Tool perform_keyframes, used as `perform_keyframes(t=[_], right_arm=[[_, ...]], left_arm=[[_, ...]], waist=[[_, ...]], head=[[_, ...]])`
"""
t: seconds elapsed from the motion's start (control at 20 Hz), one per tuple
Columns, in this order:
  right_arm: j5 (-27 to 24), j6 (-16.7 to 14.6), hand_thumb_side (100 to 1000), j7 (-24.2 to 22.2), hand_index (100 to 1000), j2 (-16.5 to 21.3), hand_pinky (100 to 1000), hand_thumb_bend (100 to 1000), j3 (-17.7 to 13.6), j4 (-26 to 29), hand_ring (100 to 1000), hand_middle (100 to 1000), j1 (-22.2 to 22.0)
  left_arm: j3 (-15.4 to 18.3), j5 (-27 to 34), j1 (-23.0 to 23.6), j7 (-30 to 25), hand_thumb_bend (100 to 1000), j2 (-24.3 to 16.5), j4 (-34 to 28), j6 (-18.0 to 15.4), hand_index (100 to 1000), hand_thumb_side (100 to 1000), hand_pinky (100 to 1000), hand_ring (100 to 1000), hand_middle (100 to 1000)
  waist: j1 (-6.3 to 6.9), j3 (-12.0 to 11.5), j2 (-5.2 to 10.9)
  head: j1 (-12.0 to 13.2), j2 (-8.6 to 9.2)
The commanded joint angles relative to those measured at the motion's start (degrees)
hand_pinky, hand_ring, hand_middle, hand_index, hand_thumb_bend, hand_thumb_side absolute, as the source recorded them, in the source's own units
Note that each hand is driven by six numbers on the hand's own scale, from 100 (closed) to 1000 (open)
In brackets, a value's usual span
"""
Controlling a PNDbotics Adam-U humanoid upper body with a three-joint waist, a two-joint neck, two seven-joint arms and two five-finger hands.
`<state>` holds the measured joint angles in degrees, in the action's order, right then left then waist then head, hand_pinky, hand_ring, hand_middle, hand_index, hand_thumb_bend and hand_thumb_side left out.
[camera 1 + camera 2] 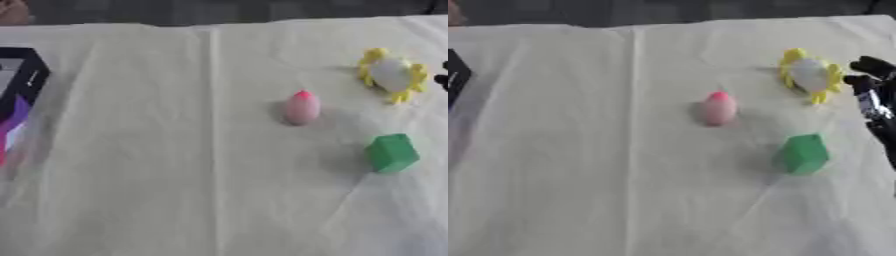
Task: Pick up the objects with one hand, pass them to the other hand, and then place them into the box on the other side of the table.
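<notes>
Three objects lie on the right half of the cream cloth: a pink egg-shaped toy (301,107) near the middle, a yellow flower-like toy with a white centre (391,74) behind it to the right, and a green block (391,153) nearer the front. My right hand (870,90) comes in at the right edge, just right of the yellow toy and apart from it; its black fingers look loosely spread and hold nothing. The box (19,95), black-rimmed with purple and pink at its near side, sits at the left edge. My left hand shows in neither view.
The cream cloth (175,175) covers the whole table and has a long crease down its middle. Beyond the far edge lies a dark floor.
</notes>
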<state>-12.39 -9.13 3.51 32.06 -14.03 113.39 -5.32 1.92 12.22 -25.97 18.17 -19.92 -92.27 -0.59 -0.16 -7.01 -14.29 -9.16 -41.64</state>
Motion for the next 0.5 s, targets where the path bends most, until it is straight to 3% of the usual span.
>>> perform_keyframes(t=[0.05,0.2,0.25,0.3,0.5], right_arm=[[0.1,-1.3,561,-1.2,879,4.7,932,100,0.1,1.2,832,844,-0.8],[1.0,-1.2,570,-2.6,885,7.5,933,100,0.3,1.2,838,852,-2.2],[1.3,-1.2,656,-3.0,886,8.1,933,100,0.3,1.2,840,849,-2.5],[1.7,-1.3,561,-3.4,887,8.9,934,100,0.4,1.2,841,856,-3.0],[3.1,-2.9,541,-5.2,900,14.1,935,100,1.2,1.2,850,867,-5.9]], left_arm=[[0.4,-0.2,-0.3,0.1,100,-2.1,-0.6,0.0,755,805,726,697,628],[0.5,-0.3,-0.1,0.2,100,-2.4,-0.6,0.0,755,805,726,697,628],[0.5,-0.3,-0.1,0.2,100,-2.4,-0.6,0.0,755,805,726,698,628],[0.5,-0.3,0.0,0.2,100,-2.5,-0.6,0.0,755,805,726,698,628],[0.4,-0.4,0.2,0.2,100,-2.9,-0.5,0.1,755,805,726,699,628]], waist=[[-0.87,0.2,0.88],[-1.12,0.4,1.00],[-1.15,0.4,1.03],[-1.24,0.5,1.08],[-1.59,0.8,1.31]], head=[[-1.7,0.15],[-2.9,-0.07],[-3.2,-0.09],[-3.5,-0.12],[-3.9,-0.24]])
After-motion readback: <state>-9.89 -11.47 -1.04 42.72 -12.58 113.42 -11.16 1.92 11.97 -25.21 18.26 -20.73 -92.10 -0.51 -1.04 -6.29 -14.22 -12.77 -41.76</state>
